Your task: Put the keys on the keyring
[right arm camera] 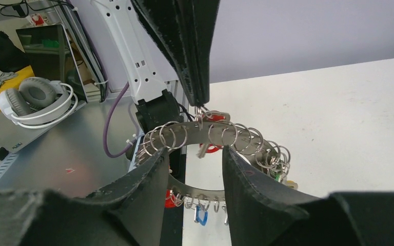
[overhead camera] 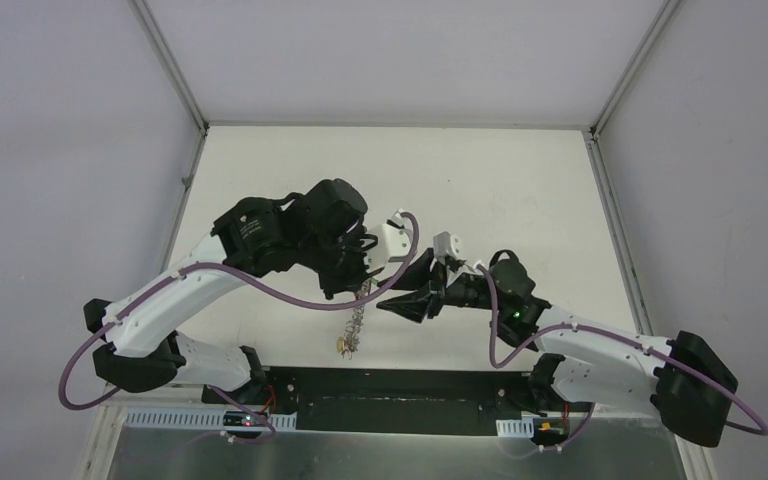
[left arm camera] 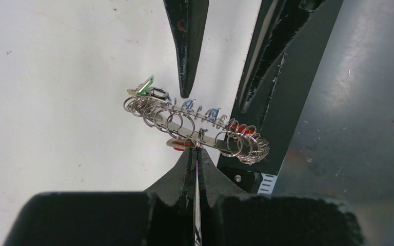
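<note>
The keyring (overhead camera: 352,322) is a silver band fringed with small split rings and blue, red and green tags. It hangs in the air below my left gripper (overhead camera: 365,285). In the left wrist view my left gripper (left arm camera: 197,151) is shut on one small split ring at the keyring's (left arm camera: 195,125) near edge. A red-headed key (right arm camera: 210,149) dangles by that ring. My right gripper (right arm camera: 195,154) is open, its fingers (right arm camera: 156,169) just short of the keyring (right arm camera: 236,134). It also shows in the top view (overhead camera: 392,298). I cannot pick out the black-headed key.
The white table (overhead camera: 480,180) lies below, walled on three sides. The black base plate (overhead camera: 400,390) and a grey metal sheet (left arm camera: 359,128) run along the near edge. Headphones (right arm camera: 38,100) and a laptop sit off the table.
</note>
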